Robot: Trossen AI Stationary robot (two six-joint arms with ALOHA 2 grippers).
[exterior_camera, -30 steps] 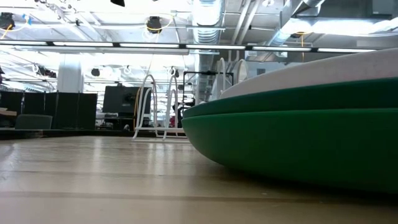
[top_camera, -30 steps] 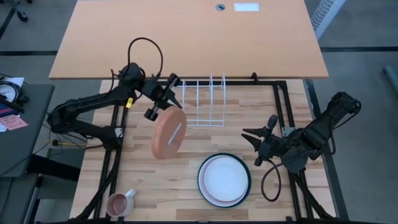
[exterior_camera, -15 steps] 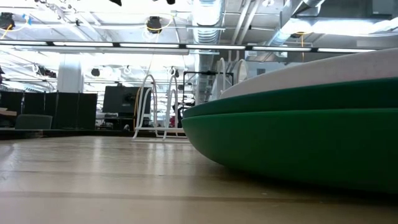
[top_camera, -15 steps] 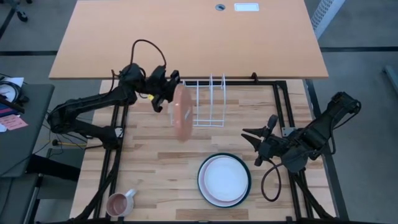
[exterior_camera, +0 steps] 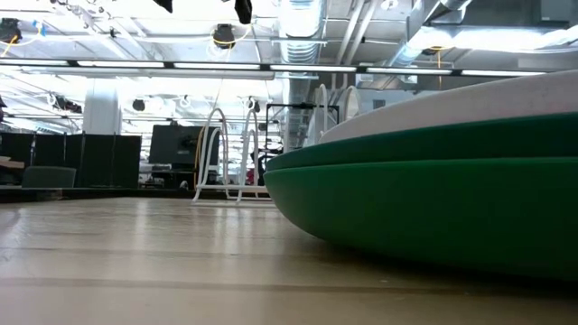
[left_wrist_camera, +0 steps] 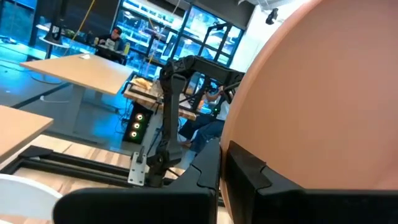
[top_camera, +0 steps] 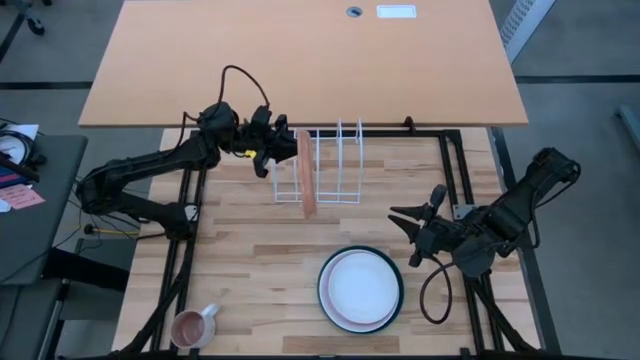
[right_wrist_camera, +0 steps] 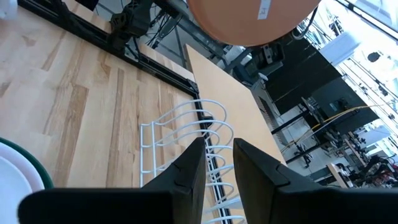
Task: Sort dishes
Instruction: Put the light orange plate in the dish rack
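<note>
Now your left gripper (top_camera: 272, 150) is clenched on the rim of the orange plate (top_camera: 305, 172), holding it on edge above the left end of the wire rack (top_camera: 335, 165). From above, the plate shows as a thin line running parallel to the rack's dividers, so it looks close to lined up with a slot. You cannot tell from these views whether its lower edge already touches the rack or hangs just over it.

The right gripper (top_camera: 410, 236) waits raised at the table's right side, beside the stack, with its fingers (right_wrist_camera: 186, 169) slightly parted and nothing between them. That stack (top_camera: 360, 290) sits near the front of the table (top_camera: 250, 290): a white plate on top, a pink rim showing under it, and a green plate (exterior_camera: 424, 194) at the bottom. A pink mug (top_camera: 192, 326) stands at the front left corner, well apart from everything else.

To finish this step well, keep the plate upright and square to the dividers. Lower it slowly until the rack takes its weight. Let go only once it is seated, because a tilted plate could roll out or nudge the light rack sideways.
</note>
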